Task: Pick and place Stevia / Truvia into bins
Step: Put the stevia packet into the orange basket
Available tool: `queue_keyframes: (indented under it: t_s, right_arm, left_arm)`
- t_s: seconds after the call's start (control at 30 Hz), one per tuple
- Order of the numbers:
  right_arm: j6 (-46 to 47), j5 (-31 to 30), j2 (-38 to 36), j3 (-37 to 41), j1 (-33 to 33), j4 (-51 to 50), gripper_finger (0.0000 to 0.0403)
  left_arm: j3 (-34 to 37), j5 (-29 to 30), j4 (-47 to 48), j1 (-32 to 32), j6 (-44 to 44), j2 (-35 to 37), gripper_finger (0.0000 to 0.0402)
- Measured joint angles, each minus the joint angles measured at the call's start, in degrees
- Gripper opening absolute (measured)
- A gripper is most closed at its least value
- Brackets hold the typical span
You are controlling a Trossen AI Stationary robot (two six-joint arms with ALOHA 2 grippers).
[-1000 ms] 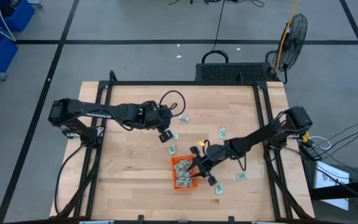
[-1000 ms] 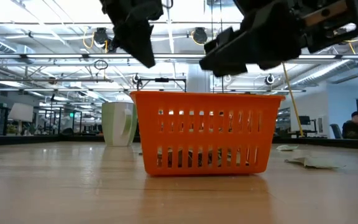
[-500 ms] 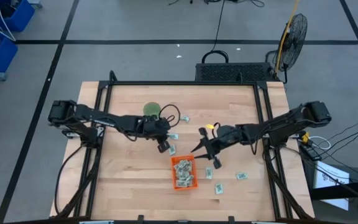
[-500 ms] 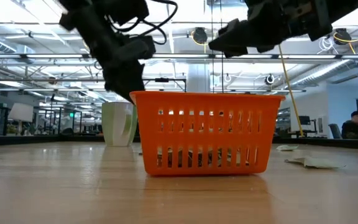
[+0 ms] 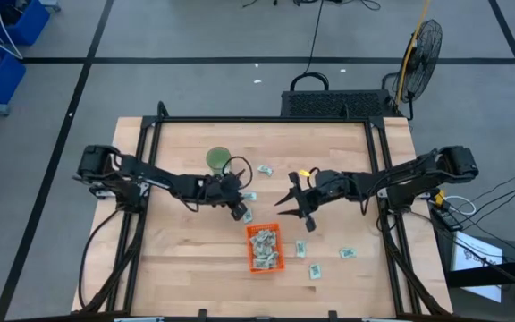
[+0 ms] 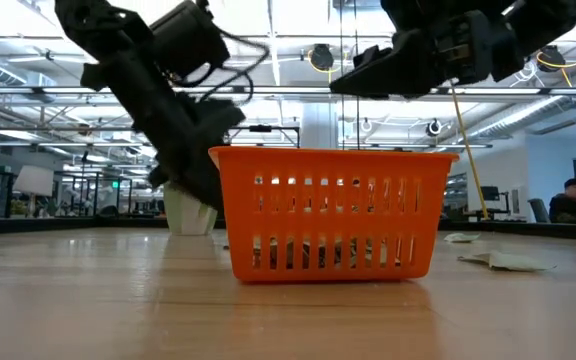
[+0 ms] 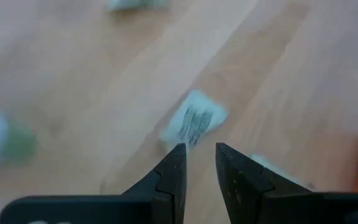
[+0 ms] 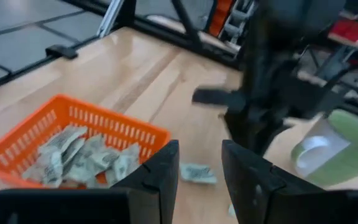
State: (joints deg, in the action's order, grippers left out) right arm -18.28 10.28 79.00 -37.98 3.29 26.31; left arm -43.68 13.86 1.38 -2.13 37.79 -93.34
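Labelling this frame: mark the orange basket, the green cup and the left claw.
orange basket (image 6: 334,212), low view, on its slotted front wall.
green cup (image 5: 218,159), high view, on its rim.
left claw (image 7: 199,163), left wrist view, midway between its fingertips.

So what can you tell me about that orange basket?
The orange basket is a small rectangular plastic bin with slotted walls and an open top. It stands upright on the wooden table, towards the front middle. Inside lies a loose pile of pale banknotes covering its bottom. Neither gripper touches it: the left gripper and the right gripper are both behind it.
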Motion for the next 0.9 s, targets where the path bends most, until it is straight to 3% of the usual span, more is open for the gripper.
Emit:
queue_keyframes:
  t_s: [0.1, 0.23, 0.9]
  right_arm:
    - [-0.72, 0.02, -0.07, 0.0, -0.32, 0.66, 0.0112]
    - [-0.88, 0.05, -0.02, 0.0, -0.33, 1.28, 0.0113]
    - [-0.46, 0.3, -0.02, 0.0, -0.3, 2.02, 0.0114]
  left_arm:
    - [0.13, 0.73, -1.39, 0.14, 8.16, -2.26, 0.009]
    - [0.07, 1.75, -2.11, 0.05, 12.22, -4.19, 0.009]
    - [0.07, 4.23, -7.55, 0.67, 9.87, -8.08, 0.0078]
